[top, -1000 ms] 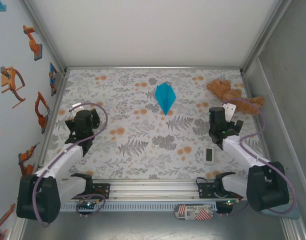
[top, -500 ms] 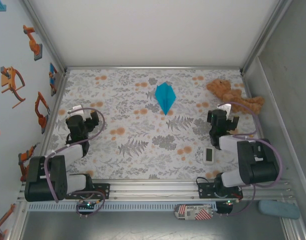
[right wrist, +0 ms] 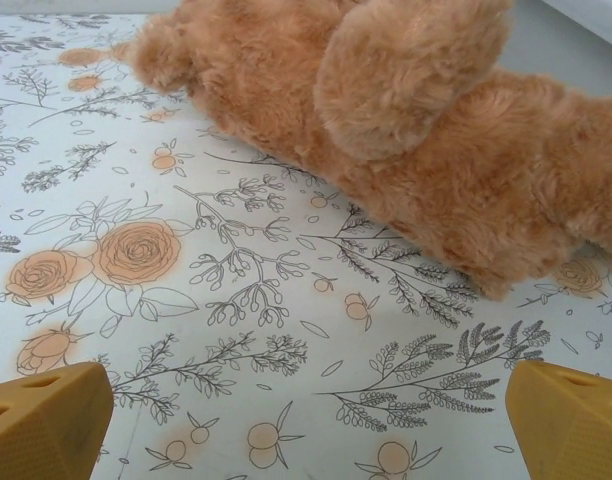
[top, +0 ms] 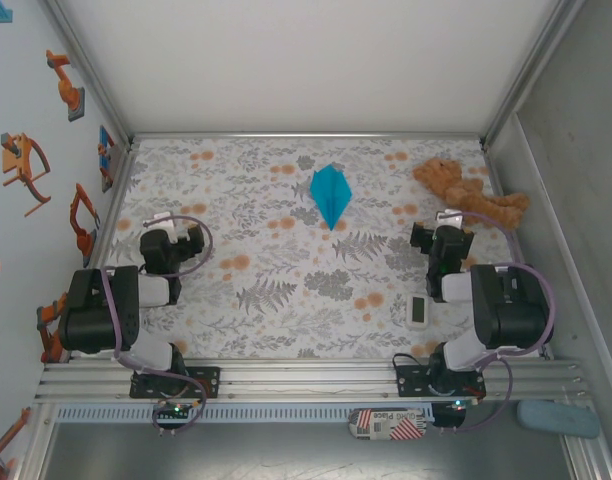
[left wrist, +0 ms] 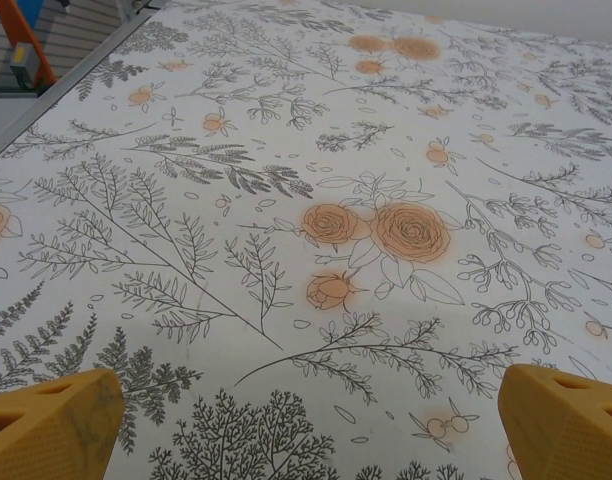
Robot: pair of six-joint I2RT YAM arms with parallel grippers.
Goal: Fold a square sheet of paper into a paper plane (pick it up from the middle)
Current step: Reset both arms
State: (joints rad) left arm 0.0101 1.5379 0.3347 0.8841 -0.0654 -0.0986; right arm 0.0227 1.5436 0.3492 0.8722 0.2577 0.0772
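Paper plane flat on the far middle of the table, both my grippers wide and empty

The paper plane point(top: 331, 193) is thin, bright cyan-blue paper folded into a pointed, kite-like dart. A centre crease runs down to its tip, which points toward my bases. It lies on the tablecloth point(top: 286, 290), a smooth white sheet printed with grey ferns and orange roses, well apart from both of my arms.

My left gripper point(left wrist: 306, 425) hangs low over bare cloth with its jaws spread wide. The matte yellow-orange wedge fingertips point(left wrist: 51, 425) sit at opposite lower corners of the wrist view, holding and touching nothing. My right gripper point(right wrist: 306, 420) is spread just as wide and is also empty, with cloth between its tips. Just ahead of it lies the teddy bear point(right wrist: 406, 130), shaggy tan-brown plush, at the far right of the table.

A small white rectangular timer point(top: 418, 310) rests on the cloth near my right arm; I cannot read its display. A red-and-white striped label point(top: 386, 424) sits below the front rail, its print too small to read.
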